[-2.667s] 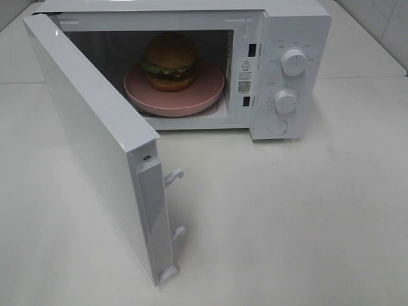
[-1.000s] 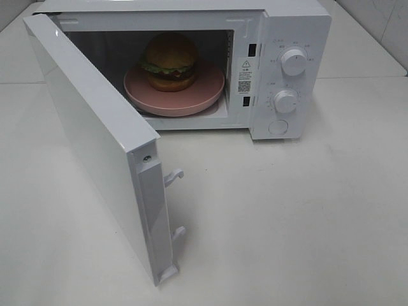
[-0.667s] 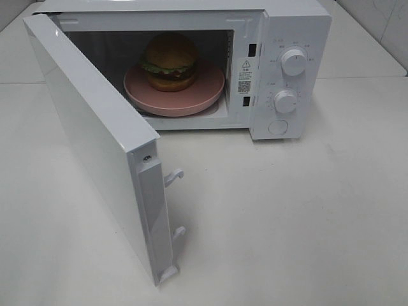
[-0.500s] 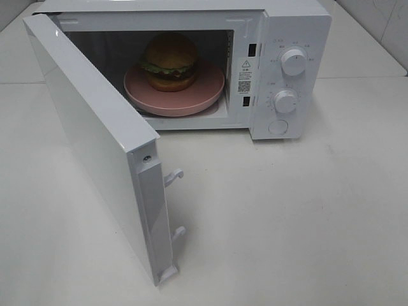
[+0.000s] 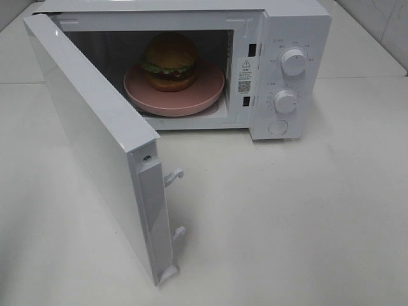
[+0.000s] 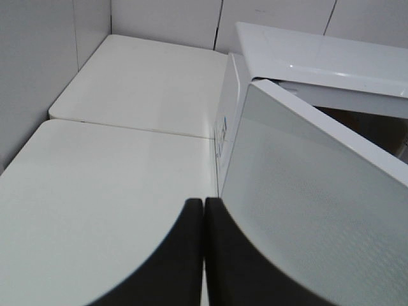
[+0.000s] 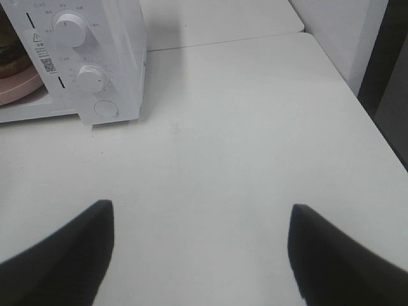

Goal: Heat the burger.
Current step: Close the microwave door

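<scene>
The burger (image 5: 169,61), golden-brown bun with green lettuce, sits on a pink plate (image 5: 207,95) inside the white microwave (image 5: 299,25). The microwave door (image 5: 95,140) stands wide open toward the front left. Neither gripper shows in the exterior view. In the left wrist view my left gripper (image 6: 203,255) has its two dark fingers pressed together, empty, in front of the outer face of the door (image 6: 306,204). In the right wrist view my right gripper (image 7: 201,255) is open wide and empty over the bare table, to the right of the microwave (image 7: 95,57). The plate's edge (image 7: 16,89) shows there.
Two knobs (image 5: 294,62) and a round button (image 5: 278,127) are on the microwave's right panel. Door latches (image 5: 173,176) stick out from the door's edge. The white table (image 5: 306,217) spreads in front and to the right; tiled walls stand behind (image 6: 159,19).
</scene>
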